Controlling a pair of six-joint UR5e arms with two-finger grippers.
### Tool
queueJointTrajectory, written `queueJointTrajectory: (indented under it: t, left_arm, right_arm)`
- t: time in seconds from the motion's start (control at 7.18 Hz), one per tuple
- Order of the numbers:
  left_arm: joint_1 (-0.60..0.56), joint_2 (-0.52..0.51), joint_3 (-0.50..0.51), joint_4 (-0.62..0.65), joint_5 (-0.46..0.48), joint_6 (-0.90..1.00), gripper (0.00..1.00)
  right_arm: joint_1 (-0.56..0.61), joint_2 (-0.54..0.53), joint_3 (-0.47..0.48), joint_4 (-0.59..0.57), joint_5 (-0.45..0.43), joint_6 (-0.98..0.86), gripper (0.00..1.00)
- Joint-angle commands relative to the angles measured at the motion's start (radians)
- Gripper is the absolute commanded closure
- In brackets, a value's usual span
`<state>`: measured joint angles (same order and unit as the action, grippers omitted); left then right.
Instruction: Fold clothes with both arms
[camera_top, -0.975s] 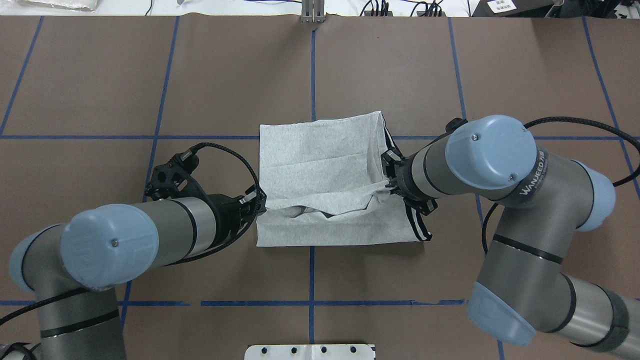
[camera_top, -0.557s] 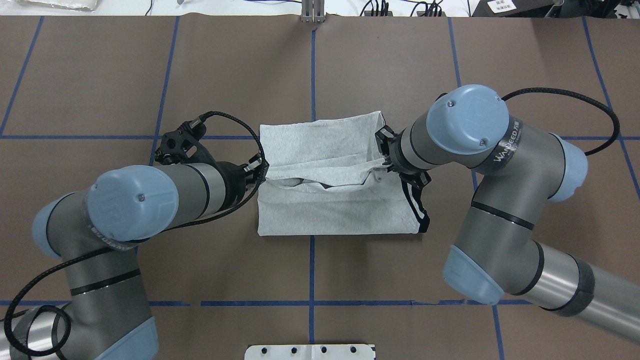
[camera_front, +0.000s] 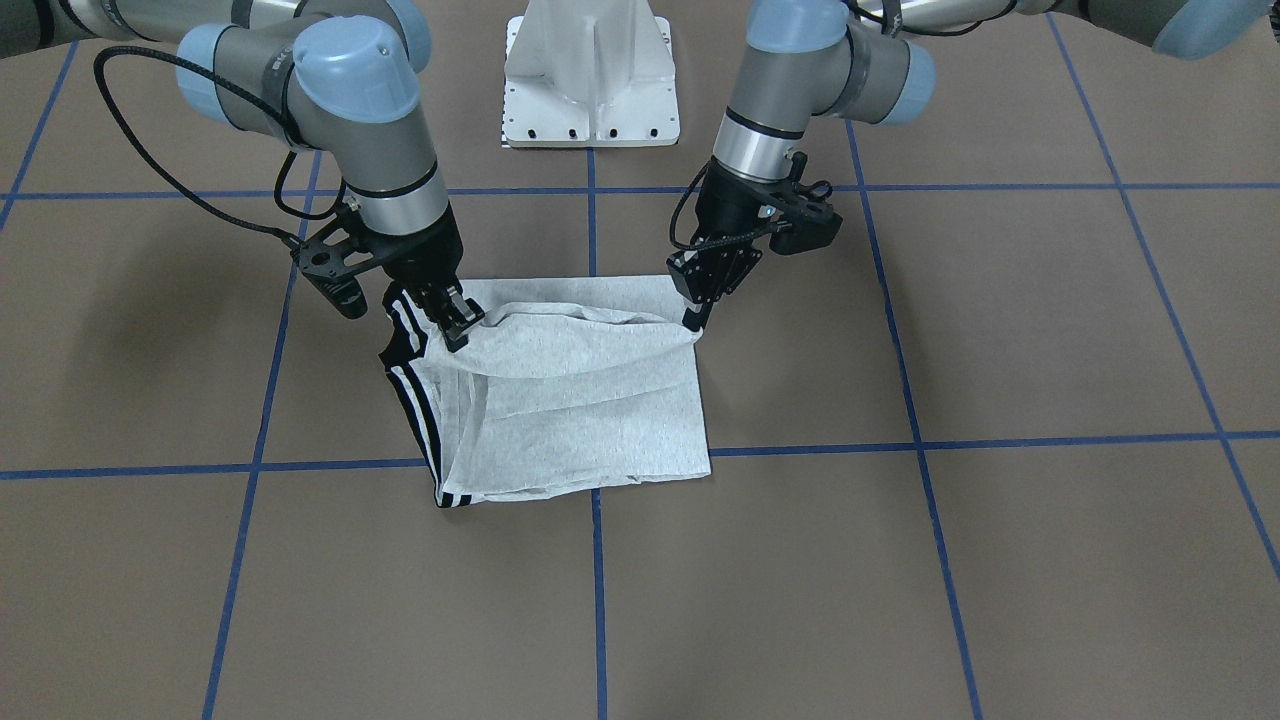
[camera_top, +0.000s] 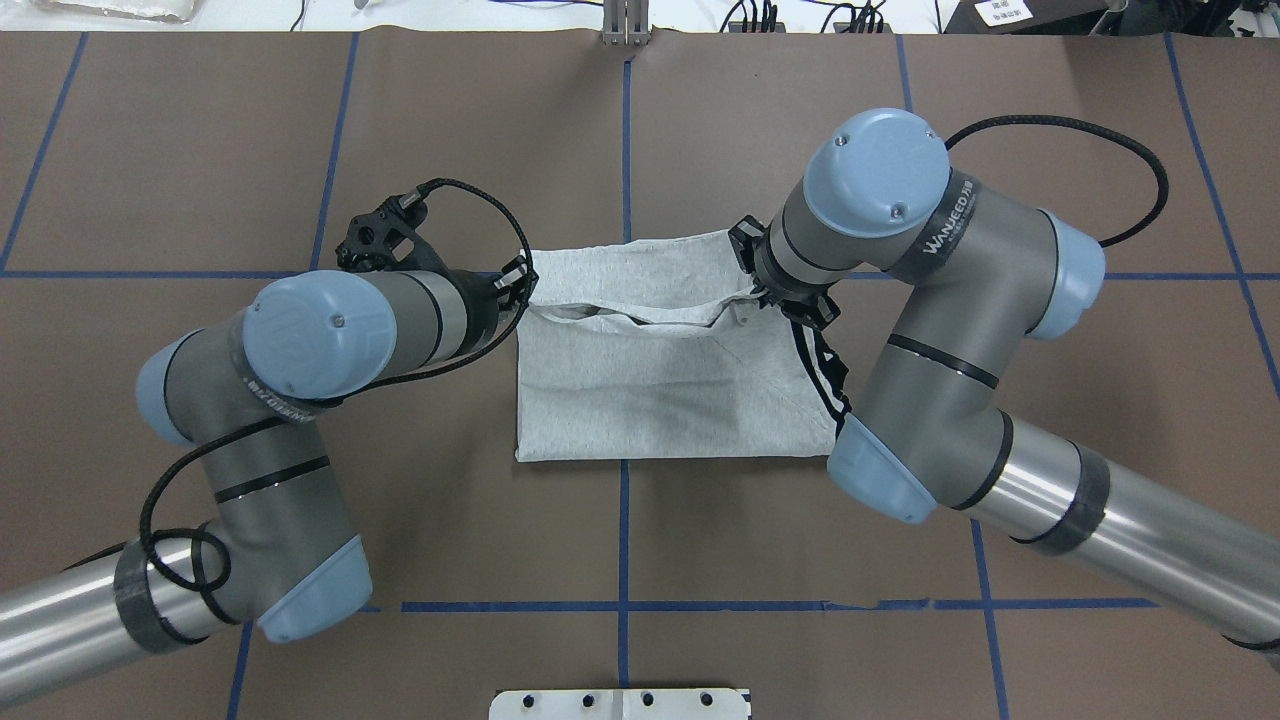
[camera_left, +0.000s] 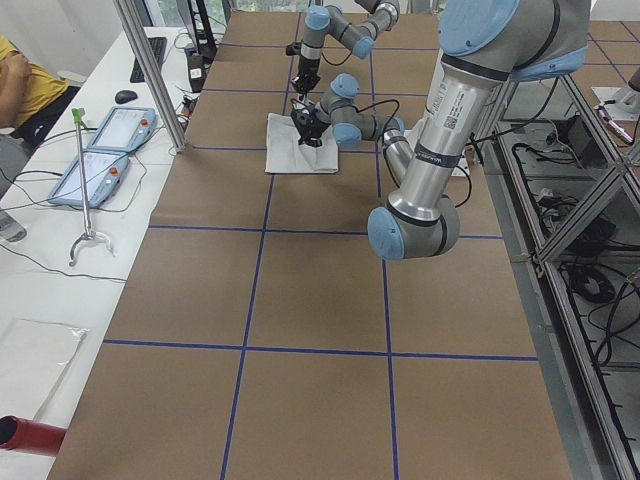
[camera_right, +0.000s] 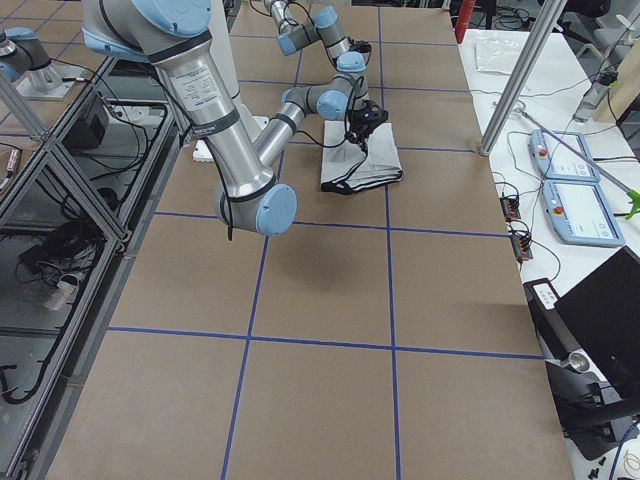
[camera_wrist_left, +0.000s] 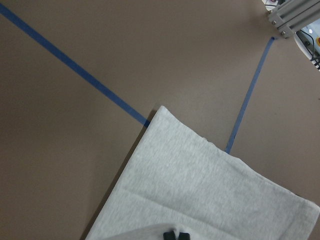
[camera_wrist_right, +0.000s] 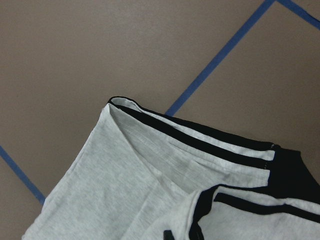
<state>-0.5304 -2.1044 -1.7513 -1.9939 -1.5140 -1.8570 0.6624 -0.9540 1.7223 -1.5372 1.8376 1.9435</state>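
Observation:
The grey T-shirt (camera_top: 660, 400) lies folded on the brown table, with black stripes (camera_front: 405, 385) along the side by my right arm. Its print is hidden. My left gripper (camera_top: 524, 292) is shut on one corner of the shirt's lifted upper layer. My right gripper (camera_top: 757, 288) is shut on the other corner, beside the stripes. Both hold this edge a little above the cloth, close to the shirt's far edge. In the front-facing view the left gripper (camera_front: 692, 318) is on the right and the right gripper (camera_front: 457, 330) on the left. The wrist views show grey cloth (camera_wrist_left: 200, 200) and striped folds (camera_wrist_right: 150, 175).
The white pedestal base (camera_front: 590, 80) stands at the table's near edge, behind the shirt. Blue tape lines (camera_top: 624, 150) grid the brown table. Two teach pendants (camera_left: 100, 150) lie on the white side bench, and a person in yellow (camera_left: 20, 90) sits there.
Both grippers have moved away from the robot's base toward the shirt's far edge. They carry the lifted cloth edge along, so it now covers more of the shirt.

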Motion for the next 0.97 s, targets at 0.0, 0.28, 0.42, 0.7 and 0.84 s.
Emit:
queueJointTrajectory:
  t: [0.0, 0.28, 0.42, 0.7, 0.84]
  left_arm:
    - [-0.089, -0.083, 0.216, -0.096, 0.001, 0.105, 0.48]
    - [-0.160, -0.100, 0.312, -0.216, 0.000, 0.195, 0.35]
    - [-0.163, -0.101, 0.312, -0.218, 0.000, 0.193, 0.35]
    - [-0.164, -0.105, 0.308, -0.220, -0.003, 0.197, 0.35]
    - [-0.165, -0.101, 0.303, -0.221, -0.041, 0.215, 0.35]
  right_arm:
    - [0.069, 0.113, -0.276, 0.166, 0.023, -0.107, 0.00]
    - [0.168, 0.202, -0.443, 0.223, 0.105, -0.272, 0.00]
    - [0.193, 0.184, -0.443, 0.223, 0.135, -0.335, 0.00]
    - [0.203, 0.166, -0.440, 0.226, 0.140, -0.353, 0.00]
    - [0.221, 0.138, -0.431, 0.226, 0.150, -0.379, 0.00]
